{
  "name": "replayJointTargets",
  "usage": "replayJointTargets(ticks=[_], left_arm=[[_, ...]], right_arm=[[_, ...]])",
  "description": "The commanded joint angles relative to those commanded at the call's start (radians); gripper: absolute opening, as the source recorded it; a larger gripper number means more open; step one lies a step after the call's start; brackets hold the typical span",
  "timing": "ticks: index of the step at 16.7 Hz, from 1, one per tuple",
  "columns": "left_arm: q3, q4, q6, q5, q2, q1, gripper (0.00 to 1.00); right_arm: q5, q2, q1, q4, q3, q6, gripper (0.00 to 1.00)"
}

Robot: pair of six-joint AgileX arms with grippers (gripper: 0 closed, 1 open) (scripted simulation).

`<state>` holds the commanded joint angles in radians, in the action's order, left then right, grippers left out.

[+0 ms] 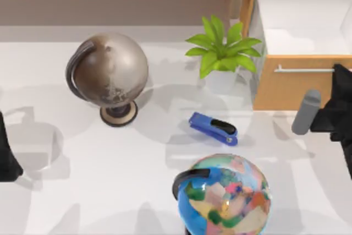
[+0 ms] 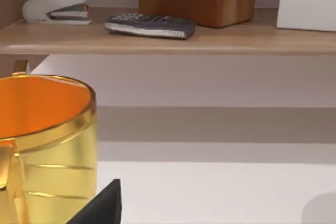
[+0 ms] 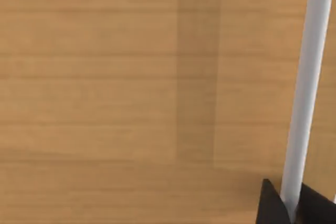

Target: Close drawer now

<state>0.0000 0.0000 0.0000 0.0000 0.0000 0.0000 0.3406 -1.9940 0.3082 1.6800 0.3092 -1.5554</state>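
The drawer (image 1: 291,89) stands pulled out at the table's back right, its white inside (image 1: 302,23) showing behind the light orange-tan wooden front. A thin silver bar handle (image 1: 302,70) runs across that front. My right gripper (image 1: 337,73) is at the handle's right end. In the right wrist view the wooden front (image 3: 131,98) is very close, and the silver bar (image 3: 307,77) passes between the two dark fingertips (image 3: 270,205) of the right gripper (image 3: 292,205), which press against it on both sides. My left arm (image 1: 6,152) is parked at the left edge.
A potted plant (image 1: 223,53) stands just left of the drawer. A blue stapler (image 1: 213,128), a grey globe (image 1: 110,72) and a coloured globe (image 1: 225,193) sit on the white table. A long wooden shelf (image 2: 168,38) carries small items. A gold cup (image 2: 42,145) is close to the left wrist.
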Motion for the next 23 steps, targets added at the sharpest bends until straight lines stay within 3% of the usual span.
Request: replayJointTargets(ticks=[9,18,23], left_arm=[[0.000,0.000,0.000,0.000,0.000,0.000,1.00],[0.000,0.000,0.000,0.000,0.000,0.000,1.00],[0.000,0.000,0.000,0.000,0.000,0.000,1.00]], right_arm=[[0.000,-0.003,0.001,-0.004,0.002,0.003,0.00],[-0.063,-0.073,-0.064,-0.160,0.229,0.001,0.00],[-0.066,-0.076,-0.067,-0.173,0.242,0.004,0.00]])
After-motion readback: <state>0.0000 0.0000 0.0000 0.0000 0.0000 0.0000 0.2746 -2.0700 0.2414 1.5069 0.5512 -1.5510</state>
